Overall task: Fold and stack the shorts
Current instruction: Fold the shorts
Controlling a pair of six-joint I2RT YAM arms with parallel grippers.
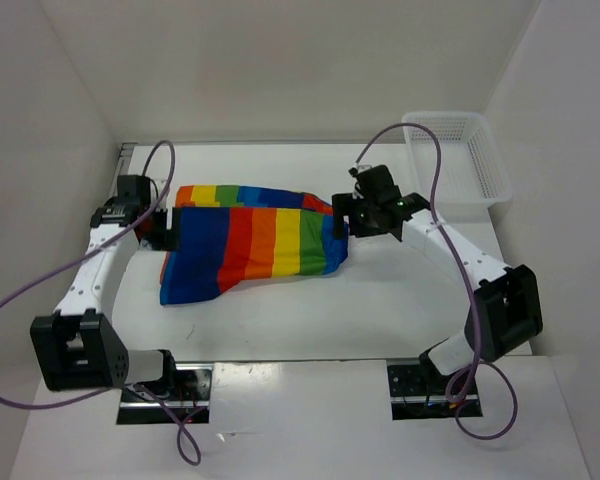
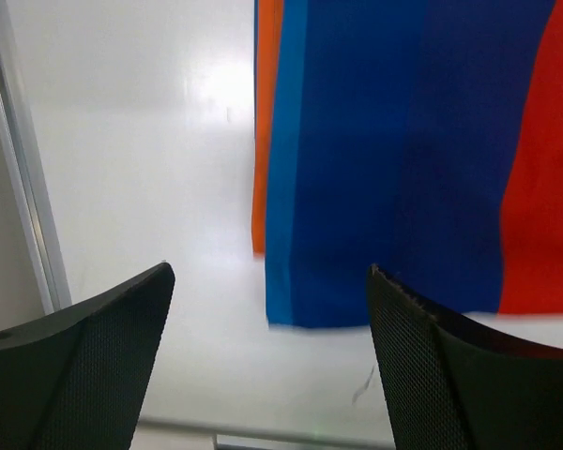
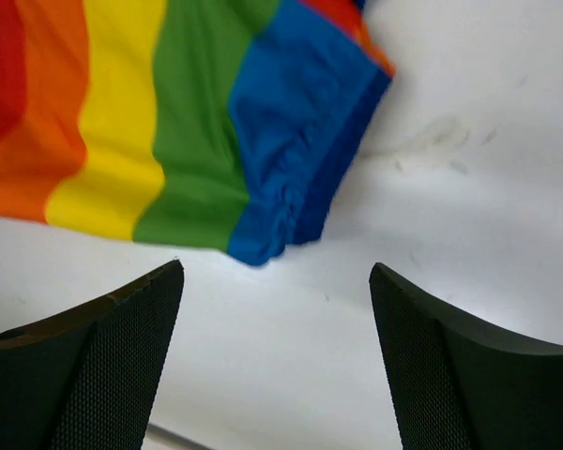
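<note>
- Between the two arms, on the white surface [image 1: 310, 320]: the shorts [image 1: 255, 240], rainbow-striped, lying flat with one layer folded over another, the near left corner trailing out at a slant.
- Left pincer [image 2: 270, 272]: spread wide and holding nothing, well above the blue left edge of the shorts.
- Right pincer [image 3: 276, 266]: spread wide and holding nothing, well above the bunched blue corner at the right end.
- Risk, misalignment: an orange edge peeks past the blue one on the left, so the layers do not match. A further fold would likely carry the skew along.
- Risk, partial grasp: a pinch at either end may catch only the top layer, which would peel the fold open on lifting.
- Risk, dragging: fingers lowered close to the cloth could snag the hem while moving and pull the shorts out of shape.
- Container: one white mesh basket [image 1: 492, 160], at the far right corner, well apart from the shorts. Nothing is visible inside it.
</note>
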